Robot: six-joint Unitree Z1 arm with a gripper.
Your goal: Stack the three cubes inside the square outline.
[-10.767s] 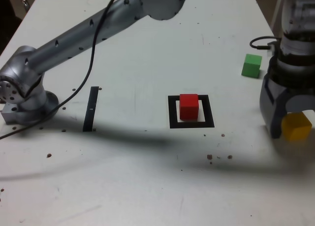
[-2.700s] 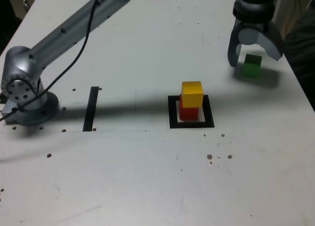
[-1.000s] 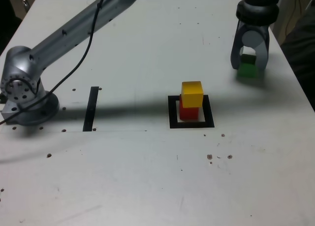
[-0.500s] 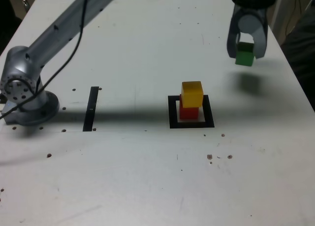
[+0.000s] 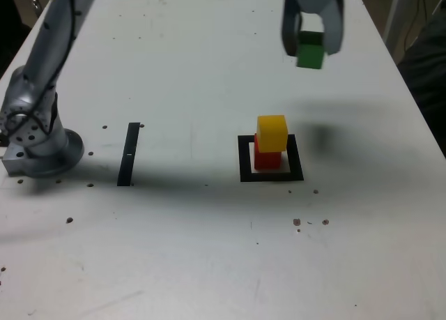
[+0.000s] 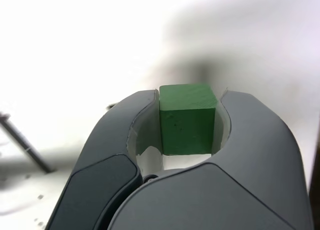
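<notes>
White table (image 5: pixel 195 69): end effector (image 5: pixel 311 47), clamped on green cube (image 5: pixel 309 49), has lifted & swung toward exterior view's left.

The silver robot arm (image 5: pixel 49 62) runs off the exterior view's top edge, the small matte yellow cube (image 5: pixel 272 133) hides most of the red cube (image 5: pixel 259 157) beneath, and the wrist view blurs the white desk (image 6: pixel 75 49).

I see a matt green cube (image 6: pixel 187 119) with faintly grainy faces, smooth grey plastic fingers (image 6: pixel 260 155) with a dull sheen, a brushed silvery metal arm base (image 5: pixel 31 135), and a matt white table (image 5: pixel 195 250), lightly speckled
</notes>
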